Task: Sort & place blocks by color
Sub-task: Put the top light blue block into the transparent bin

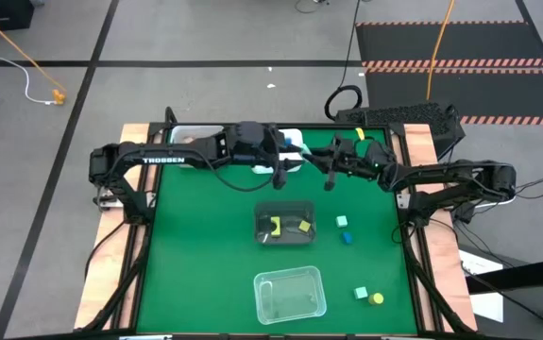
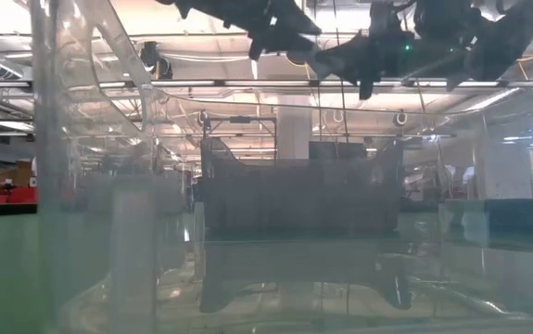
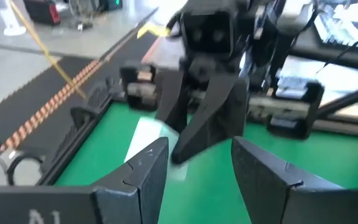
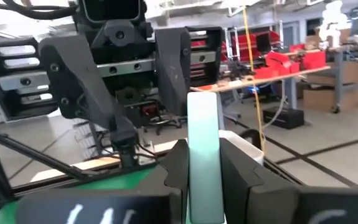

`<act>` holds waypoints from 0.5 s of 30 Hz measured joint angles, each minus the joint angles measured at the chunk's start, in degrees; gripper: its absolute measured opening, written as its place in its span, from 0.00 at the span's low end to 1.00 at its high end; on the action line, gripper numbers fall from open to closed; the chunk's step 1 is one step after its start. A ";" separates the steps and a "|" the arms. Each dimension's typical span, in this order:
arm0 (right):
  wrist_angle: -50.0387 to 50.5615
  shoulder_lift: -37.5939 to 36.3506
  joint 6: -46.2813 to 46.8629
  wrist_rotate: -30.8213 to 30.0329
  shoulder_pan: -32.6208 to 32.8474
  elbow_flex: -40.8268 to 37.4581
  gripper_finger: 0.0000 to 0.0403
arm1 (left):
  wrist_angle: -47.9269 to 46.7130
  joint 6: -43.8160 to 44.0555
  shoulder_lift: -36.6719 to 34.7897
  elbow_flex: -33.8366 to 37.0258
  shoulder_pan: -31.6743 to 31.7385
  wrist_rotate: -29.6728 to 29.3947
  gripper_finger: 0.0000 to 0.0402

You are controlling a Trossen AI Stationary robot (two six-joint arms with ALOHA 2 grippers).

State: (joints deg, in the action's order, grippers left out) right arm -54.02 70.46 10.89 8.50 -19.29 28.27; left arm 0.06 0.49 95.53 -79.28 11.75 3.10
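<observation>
High view: left gripper [image 1: 285, 167] and right gripper [image 1: 330, 175] tip to tip above the far middle of the green table [image 1: 195, 255], just short of touching. Fingers too small here to judge. Loose blocks well apart from both, toward the near right: a mint cube [image 1: 343, 221] beside a blue piece [image 1: 347, 237], then a green piece [image 1: 361, 294] touching a yellow one [image 1: 377, 299]. More yellow and green pieces inside the dark grey tray [image 1: 263, 210] at mid-table; a clear tray [image 1: 260, 300] nearer the front.

Low view: only clear tray walls up close, dark arms overhead; cannot tell either grip from here.

Left wrist view: own fingers [image 3: 144, 177] apart, nothing between them, pointed straight at the right gripper's dark fingers.

Right wrist view: fingers clamped together on a mint green bar [image 4: 203, 143], upright, long and flat, pale and smooth, its top end clear of the fingertips. Just beyond it, the left gripper's spread fingers, not touching the bar.
</observation>
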 joint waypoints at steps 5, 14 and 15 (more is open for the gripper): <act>-1.20 0.00 -0.24 1.89 0.00 0.02 0.10 | 3.14 -0.15 0.00 0.02 -0.64 0.08 0.45; 0.91 0.09 0.21 3.73 0.31 0.00 0.10 | 6.59 -5.57 0.00 0.00 -2.17 -1.06 0.45; 0.74 0.09 0.24 4.18 0.37 0.00 0.10 | 6.74 -6.21 0.00 0.00 -2.17 -1.05 0.45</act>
State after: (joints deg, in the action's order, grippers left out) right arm -53.29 70.54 11.13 12.68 -18.92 28.27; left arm 6.80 -5.72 95.53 -79.29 9.58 2.05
